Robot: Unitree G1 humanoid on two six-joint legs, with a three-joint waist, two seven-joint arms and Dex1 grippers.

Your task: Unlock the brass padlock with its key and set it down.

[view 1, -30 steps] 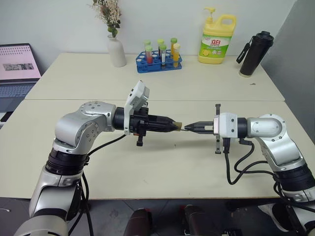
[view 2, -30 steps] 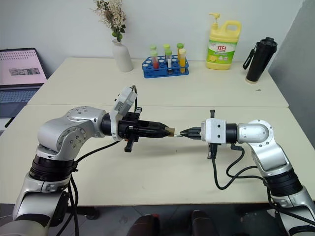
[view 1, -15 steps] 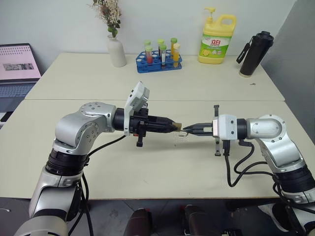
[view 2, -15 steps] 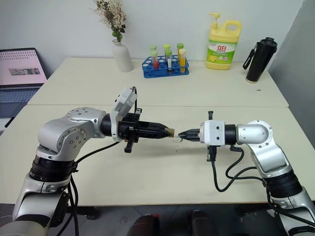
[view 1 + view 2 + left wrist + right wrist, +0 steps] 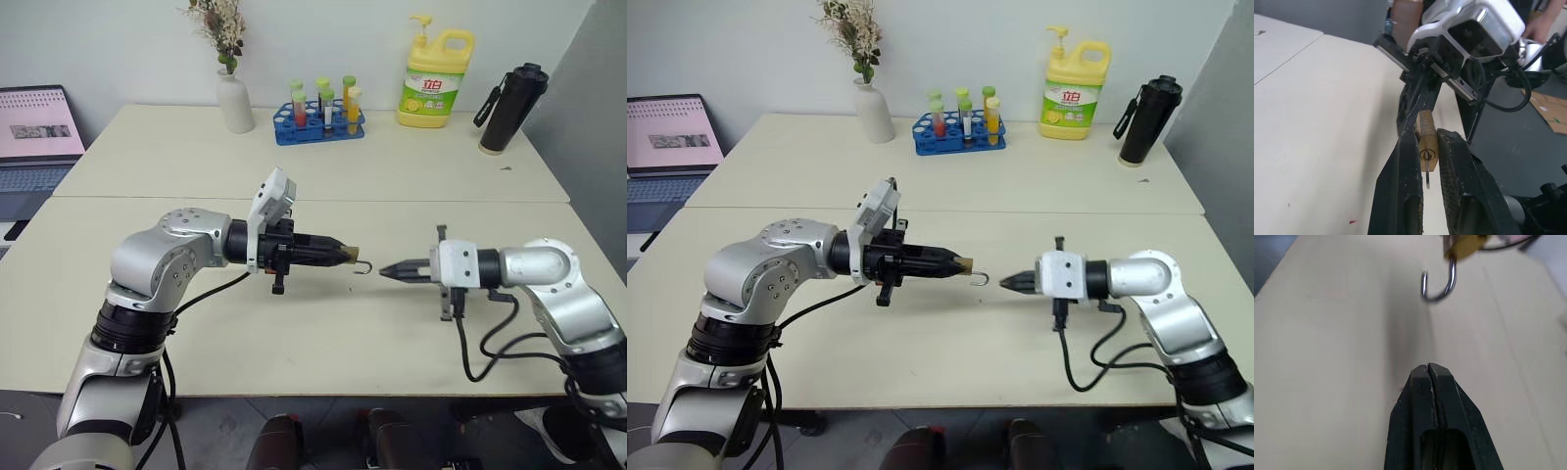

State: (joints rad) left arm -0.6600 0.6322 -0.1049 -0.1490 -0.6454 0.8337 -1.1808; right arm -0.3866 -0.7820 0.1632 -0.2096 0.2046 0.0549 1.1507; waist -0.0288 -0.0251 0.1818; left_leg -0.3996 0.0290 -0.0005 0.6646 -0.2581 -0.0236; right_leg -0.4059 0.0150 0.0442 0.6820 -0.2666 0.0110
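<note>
Our left tool is clamped on the brass padlock, held above the table with its shackle sprung open (unlocking looks done). Our right tool, fingers together, hangs apart. Next: lower the padlock and release.

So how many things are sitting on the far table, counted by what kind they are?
Bottles: 2, a yellow soap bottle and a black bottle
Vases: 1, a white vase with dried flowers
Racks: 1, a blue rack of coloured tubes
Total: 4
</note>
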